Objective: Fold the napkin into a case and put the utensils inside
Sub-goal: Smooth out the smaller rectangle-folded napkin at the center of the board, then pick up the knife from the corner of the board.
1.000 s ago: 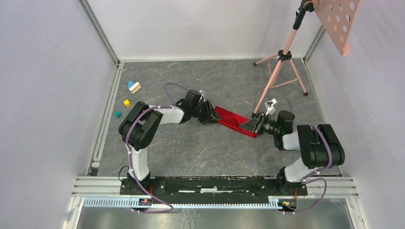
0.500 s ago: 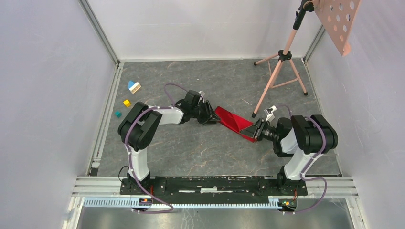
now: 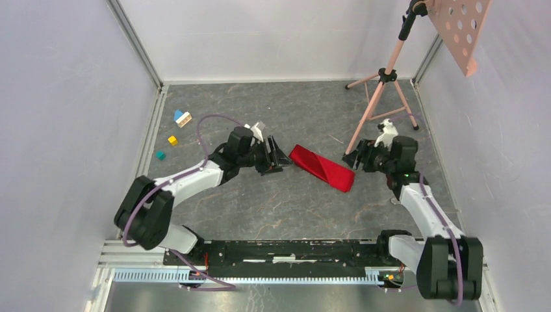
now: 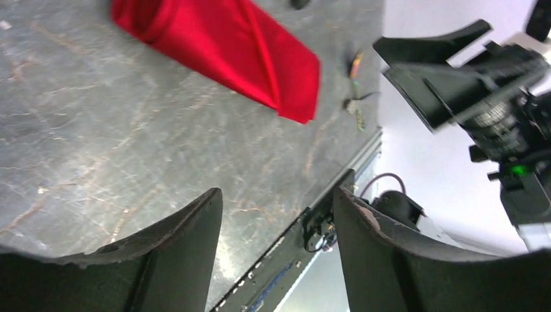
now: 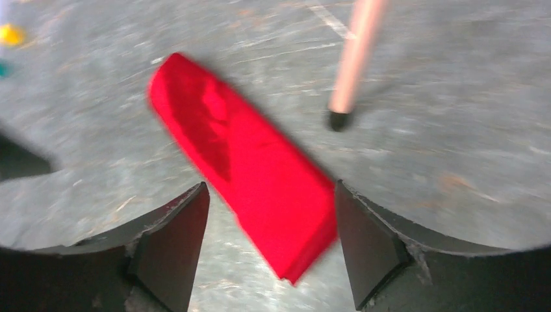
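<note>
The red napkin lies folded as a narrow case point(image 3: 321, 168) flat on the grey floor, running diagonally between the two arms. My left gripper point(image 3: 278, 158) is open and empty, just left of the case's upper end and apart from it. My right gripper point(image 3: 354, 160) is open and empty, just right of its lower end. The left wrist view shows the case point(image 4: 227, 45) ahead of the open left gripper point(image 4: 278, 195). In the right wrist view it point(image 5: 253, 162) lies below the open right gripper point(image 5: 271, 188). Utensils lie on the floor by the right arm.
A pink tripod stand point(image 3: 380, 97) rises behind the right gripper, with one foot point(image 5: 338, 119) close to the case. Small toy blocks point(image 3: 182, 118) point(image 3: 172, 140) point(image 3: 160, 155) lie at the far left. Walls enclose the floor on three sides.
Both grippers were at the ends of the case and have drawn back from it. The left one moved left, the right one up and right. The case now lies free.
</note>
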